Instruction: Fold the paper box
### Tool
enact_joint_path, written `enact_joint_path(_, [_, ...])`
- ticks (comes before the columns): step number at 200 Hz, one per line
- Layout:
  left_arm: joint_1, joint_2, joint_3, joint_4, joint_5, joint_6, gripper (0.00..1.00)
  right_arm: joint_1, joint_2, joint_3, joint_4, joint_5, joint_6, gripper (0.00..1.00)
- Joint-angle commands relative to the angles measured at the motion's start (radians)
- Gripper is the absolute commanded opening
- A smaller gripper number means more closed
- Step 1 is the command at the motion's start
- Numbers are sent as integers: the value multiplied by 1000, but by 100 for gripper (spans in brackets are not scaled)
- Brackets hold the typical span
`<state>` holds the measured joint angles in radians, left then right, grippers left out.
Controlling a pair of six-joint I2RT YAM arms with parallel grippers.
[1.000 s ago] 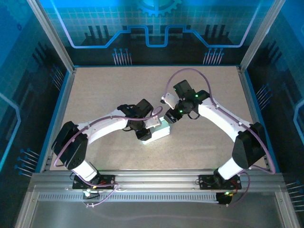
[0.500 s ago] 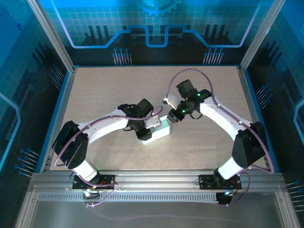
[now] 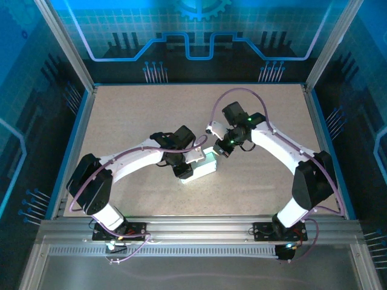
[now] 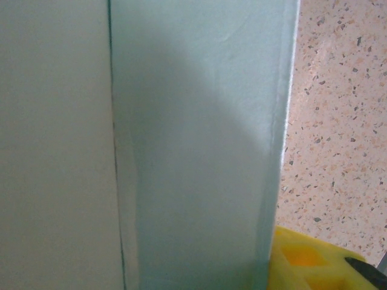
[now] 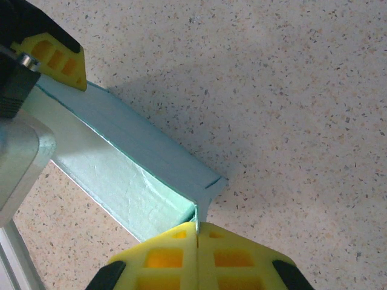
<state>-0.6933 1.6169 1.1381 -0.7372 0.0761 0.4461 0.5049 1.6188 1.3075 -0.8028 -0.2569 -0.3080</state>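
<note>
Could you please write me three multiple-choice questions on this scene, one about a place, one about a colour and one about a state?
1. Where does the paper box lie?
A) near the middle of the table
B) in the far left corner
C) on the near metal rail

2. What colour are the fingertips of the right gripper?
A) red
B) yellow
C) white

3. How do the right gripper's jaws stand?
A) wide open over bare table
B) shut on a cable
C) shut, pinching a thin card edge of the box

Answers:
1 A: the overhead view shows the box mid-table.
2 B: the right wrist view shows yellow pads.
3 C: in that view the pads meet with the card edge between them.
</note>
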Motion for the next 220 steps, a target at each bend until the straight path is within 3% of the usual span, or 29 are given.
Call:
enact_joint_path(1, [3, 29, 7, -22, 11, 6, 51, 27, -26, 4, -16, -3, 31, 0])
enact_joint_path(36, [4, 20, 10, -26, 9, -4, 57, 37, -60, -39, 32, 74, 178, 0])
enact_joint_path(130, [4, 34, 23, -37, 7, -36, 55, 115, -170, -149, 121, 212, 520, 0])
enact_joint_path(220, [1, 47, 46, -38, -4, -52, 50, 218, -278, -313, 308, 428, 663, 0])
